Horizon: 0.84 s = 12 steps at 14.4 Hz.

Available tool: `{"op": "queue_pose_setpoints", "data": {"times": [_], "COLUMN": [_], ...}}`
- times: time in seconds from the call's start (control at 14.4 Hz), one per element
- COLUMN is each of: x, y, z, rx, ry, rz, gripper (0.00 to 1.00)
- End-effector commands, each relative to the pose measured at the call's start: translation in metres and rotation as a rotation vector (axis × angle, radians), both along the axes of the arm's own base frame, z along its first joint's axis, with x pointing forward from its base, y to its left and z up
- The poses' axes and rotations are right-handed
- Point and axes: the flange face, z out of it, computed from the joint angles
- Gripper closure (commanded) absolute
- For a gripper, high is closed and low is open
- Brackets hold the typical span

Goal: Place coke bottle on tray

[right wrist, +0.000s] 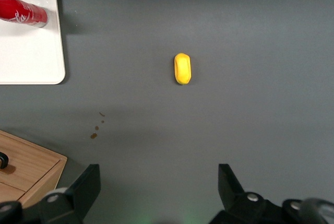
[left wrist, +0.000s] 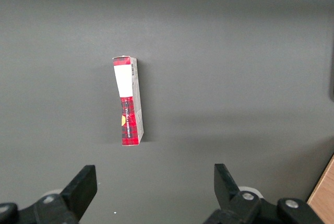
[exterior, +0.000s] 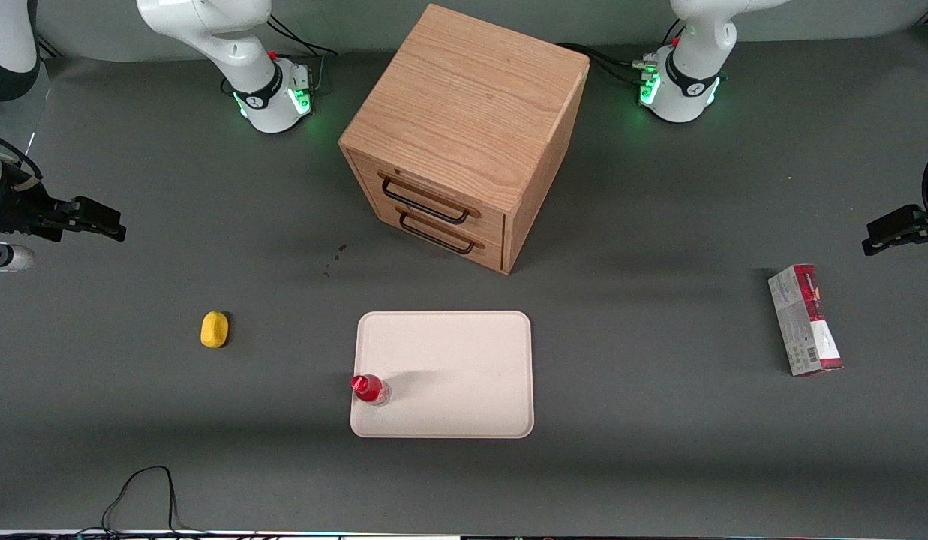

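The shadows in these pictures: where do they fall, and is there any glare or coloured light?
Front view: the coke bottle stands on the tray and casts a soft shadow across it; the wooden cabinet darkens the table beside it; green lights glow at both arm bases. Right wrist view: the open gripper hangs above the table, the yellow lump has only a faint shadow; no strong glare.

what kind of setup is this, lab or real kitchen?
Likely a robot lab bench: grey mat table, staged props like the coke bottle standing on the tray, and the open pincer hanging at the working arm's end.
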Motion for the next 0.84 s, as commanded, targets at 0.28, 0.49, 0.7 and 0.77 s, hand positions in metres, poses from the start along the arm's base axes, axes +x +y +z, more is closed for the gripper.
{"op": "queue_pose_setpoints", "data": {"times": [0.28, 0.49, 0.7, 0.77], "x": [-0.015, -0.0145, -0.0145, -0.0145], "y": [-0.0171, -0.0188, -0.019, -0.019], "z": [0.0145, 0.0138, 0.0138, 0.0138], "rx": [-0.005, -0.007, -0.008, -0.008], "ry": [0.01, 0.01, 0.01, 0.01], "rz": [-0.03, -0.033, -0.032, -0.032], "gripper": [0.0, 0.0, 0.0, 0.0]}}
